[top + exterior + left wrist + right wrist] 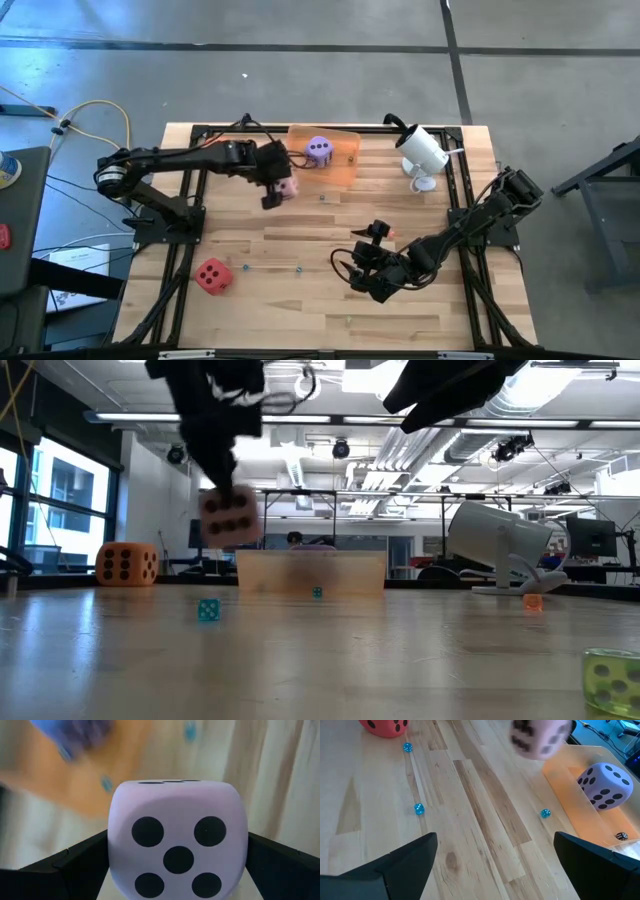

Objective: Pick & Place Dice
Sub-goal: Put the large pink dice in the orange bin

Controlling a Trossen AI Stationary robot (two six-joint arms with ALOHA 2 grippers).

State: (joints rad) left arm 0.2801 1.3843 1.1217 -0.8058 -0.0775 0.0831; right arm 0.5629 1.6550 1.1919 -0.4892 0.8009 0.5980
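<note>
Pink die in left pincer, just beside orange tray.

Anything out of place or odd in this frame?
Nothing damaged or spilled. The left pincer carries the pink die beside the orange tray, which holds the purple die. The red die sits alone near the table's front-left.

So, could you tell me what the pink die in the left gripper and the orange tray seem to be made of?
Pink die: probably soft foam, matte; rounded corners and edges, flat dark pips, no glare. It sits between the left gripper's fingers.
Orange tray: likely thin translucent plastic, smooth; the wood grain shows faintly through it, and the purple die sits inside.
</note>
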